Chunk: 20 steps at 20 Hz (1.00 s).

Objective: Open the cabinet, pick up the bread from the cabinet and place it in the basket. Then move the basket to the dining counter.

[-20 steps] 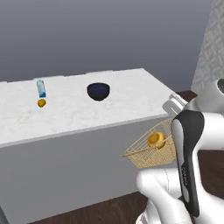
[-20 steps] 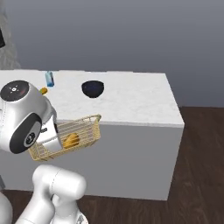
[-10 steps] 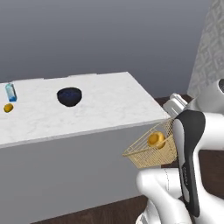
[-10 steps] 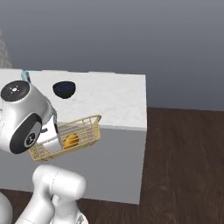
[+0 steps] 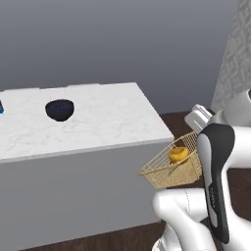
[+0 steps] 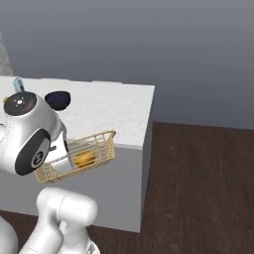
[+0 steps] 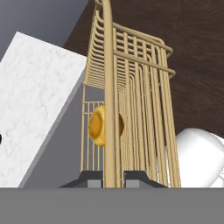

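Pinching the basket (image 7: 131,87) rim, fingers (image 7: 94,177) have bread (image 7: 99,124) loose just beyond.

The basket (image 7: 131,87) is thin gold wire, smooth with a soft metallic sheen, its rim pinched between the matt dark fingers (image 7: 92,178). Just beyond them, the bread (image 7: 99,125) looks smooth and golden-orange. The counter (image 5: 98,122) is polished white marble, grey-veined; the floor (image 6: 198,188) is dark wood.

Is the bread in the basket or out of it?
In. The bread lies inside the basket, which the gripper holds off the counter by its rim.
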{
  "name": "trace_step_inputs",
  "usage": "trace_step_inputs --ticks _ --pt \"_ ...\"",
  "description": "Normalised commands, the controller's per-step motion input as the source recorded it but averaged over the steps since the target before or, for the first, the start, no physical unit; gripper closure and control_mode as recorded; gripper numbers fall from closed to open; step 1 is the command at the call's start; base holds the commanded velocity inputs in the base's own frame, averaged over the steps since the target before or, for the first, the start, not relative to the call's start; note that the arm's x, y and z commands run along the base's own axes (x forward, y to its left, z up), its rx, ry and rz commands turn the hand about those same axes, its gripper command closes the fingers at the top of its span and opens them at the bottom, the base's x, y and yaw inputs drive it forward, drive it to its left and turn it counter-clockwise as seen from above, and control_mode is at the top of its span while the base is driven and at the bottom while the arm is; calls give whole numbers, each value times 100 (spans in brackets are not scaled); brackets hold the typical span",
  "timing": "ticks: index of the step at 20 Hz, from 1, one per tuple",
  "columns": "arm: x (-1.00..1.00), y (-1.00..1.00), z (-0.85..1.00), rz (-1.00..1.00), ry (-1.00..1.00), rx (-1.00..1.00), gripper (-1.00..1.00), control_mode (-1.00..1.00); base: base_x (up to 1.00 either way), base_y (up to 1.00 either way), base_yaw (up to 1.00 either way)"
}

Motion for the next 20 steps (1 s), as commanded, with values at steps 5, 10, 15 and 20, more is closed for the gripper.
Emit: trace_step_inputs --ticks 5,10,15,20 --pt "0 0 0 0 0 0 100 100 61 0 0" --pt "0 0 0 0 0 0 100 100 66 1 0" --pt "0 0 0 0 0 0 100 100 60 5 0" --pt "0 0 0 0 0 0 100 100 53 17 0"
